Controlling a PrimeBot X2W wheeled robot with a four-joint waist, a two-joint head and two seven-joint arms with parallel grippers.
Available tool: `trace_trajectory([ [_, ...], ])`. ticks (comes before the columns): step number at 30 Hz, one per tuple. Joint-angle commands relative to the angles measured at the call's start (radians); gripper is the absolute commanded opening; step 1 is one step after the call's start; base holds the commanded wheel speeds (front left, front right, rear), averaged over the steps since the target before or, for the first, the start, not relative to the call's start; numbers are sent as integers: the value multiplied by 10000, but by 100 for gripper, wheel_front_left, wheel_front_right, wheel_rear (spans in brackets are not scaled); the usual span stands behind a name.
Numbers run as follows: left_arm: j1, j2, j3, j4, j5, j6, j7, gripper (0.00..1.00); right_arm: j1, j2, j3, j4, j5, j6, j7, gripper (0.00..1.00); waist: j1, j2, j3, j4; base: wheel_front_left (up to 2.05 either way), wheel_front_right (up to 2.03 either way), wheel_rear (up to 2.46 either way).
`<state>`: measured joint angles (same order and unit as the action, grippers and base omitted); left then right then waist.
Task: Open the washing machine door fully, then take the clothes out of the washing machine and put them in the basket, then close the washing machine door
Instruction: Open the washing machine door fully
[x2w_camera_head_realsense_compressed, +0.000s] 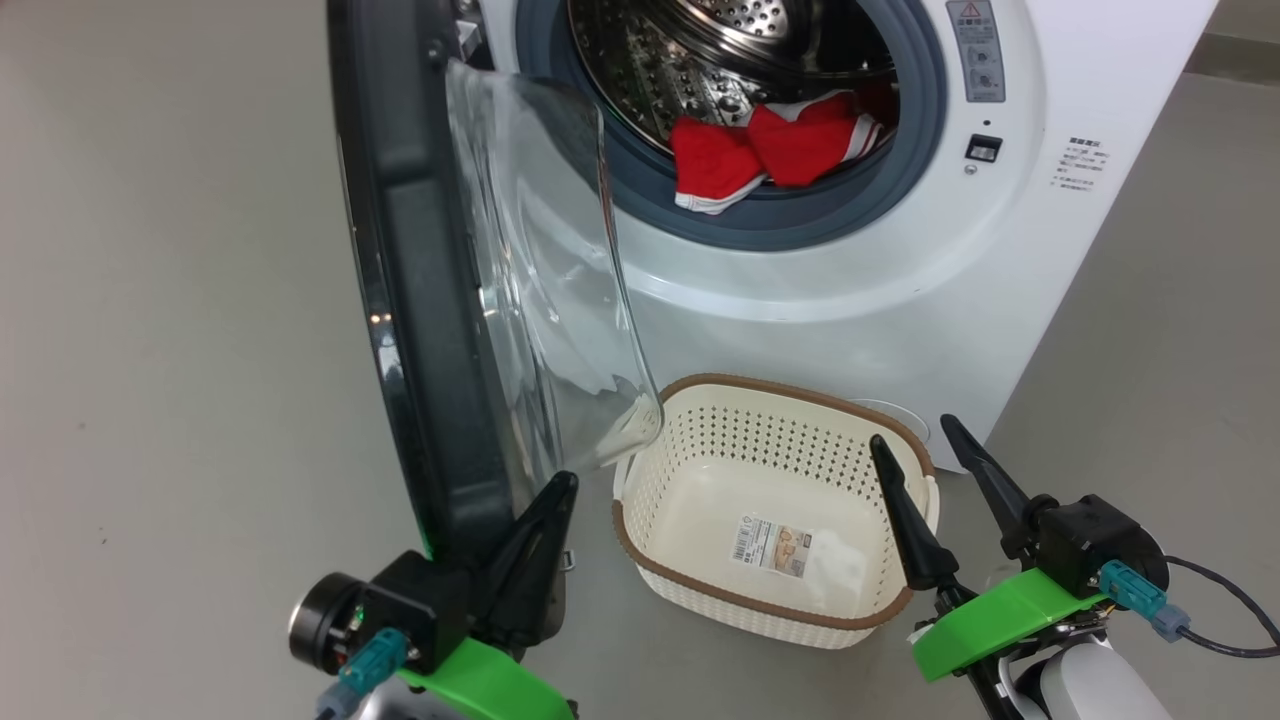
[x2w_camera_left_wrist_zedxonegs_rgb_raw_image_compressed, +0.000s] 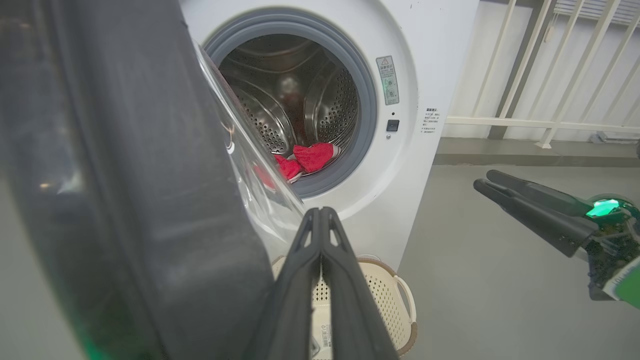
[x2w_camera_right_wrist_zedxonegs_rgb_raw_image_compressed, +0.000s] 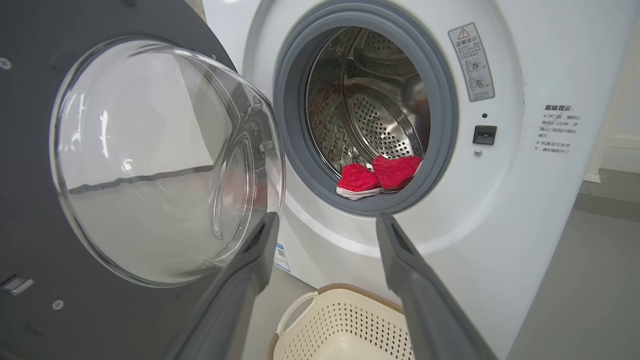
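A grey floor (x2w_camera_head_realsense_compressed: 150, 300) runs under a white washer (x2w_camera_head_realsense_compressed: 900, 300), and in the left wrist view a pale railing (x2w_camera_left_wrist_zedxonegs_rgb_raw_image_compressed: 550, 75) stands behind it. The door (x2w_camera_head_realsense_compressed: 420, 300) is swung out to the left of the head view, nearly edge-on to that camera, with its clear glass bowl bulging towards the right. The steel drum (x2w_camera_head_realsense_compressed: 690, 60) is open to view. The red clothes (x2w_camera_head_realsense_compressed: 770, 150) lie at its front, draped onto the lower part of the grey ring (x2w_camera_head_realsense_compressed: 800, 215). The basket (x2w_camera_head_realsense_compressed: 760, 440) sits on the floor just in front of the washer, below the opening, with a sticker (x2w_camera_head_realsense_compressed: 772, 545) on its bottom. The left gripper (x2w_camera_head_realsense_compressed: 565, 485) has its fingers pressed together with nothing between them, and sits close by the door's lower edge; whether it touches the door cannot be told. The right gripper (x2w_camera_head_realsense_compressed: 913, 432) is spread wide and holds nothing, hovering at the basket's right end and pointing towards the washer.
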<state>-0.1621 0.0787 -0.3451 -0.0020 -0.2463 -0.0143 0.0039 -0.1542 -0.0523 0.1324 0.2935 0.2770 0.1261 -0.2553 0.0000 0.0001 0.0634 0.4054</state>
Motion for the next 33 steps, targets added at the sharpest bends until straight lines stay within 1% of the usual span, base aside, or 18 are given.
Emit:
trace_trajectory([
  [1, -19, 256, 560, -122, 31, 240, 21, 0, -346, 20, 241, -194, -112, 46, -65, 100, 0, -1, -37, 76, 0, 0, 0],
  [14, 540, 452, 1177, -375, -191, 875, 10, 0, -173, 20, 332, -89, -178, 46, -65, 100, 0, -1, -174, 699, 0, 0, 0],
  [22, 528, 635, 1639, -240, -258, 1195, -148, 0, -213, 20, 372, -51, -216, 46, -65, 100, 0, -1, -94, 1005, 0, 0, 0],
  [31, 369, 963, 2375, 45, -318, 1688, -311, 0, -309, 20, 471, -4, -368, 46, -65, 100, 0, -1, 111, 1125, 0, 0, 0],
  [33, 356, 1095, 2477, 147, -167, 1857, -318, 0, -335, 20, 481, 5, -408, 46, -65, 100, 0, -1, 161, 1132, 0, 0, 0],
])
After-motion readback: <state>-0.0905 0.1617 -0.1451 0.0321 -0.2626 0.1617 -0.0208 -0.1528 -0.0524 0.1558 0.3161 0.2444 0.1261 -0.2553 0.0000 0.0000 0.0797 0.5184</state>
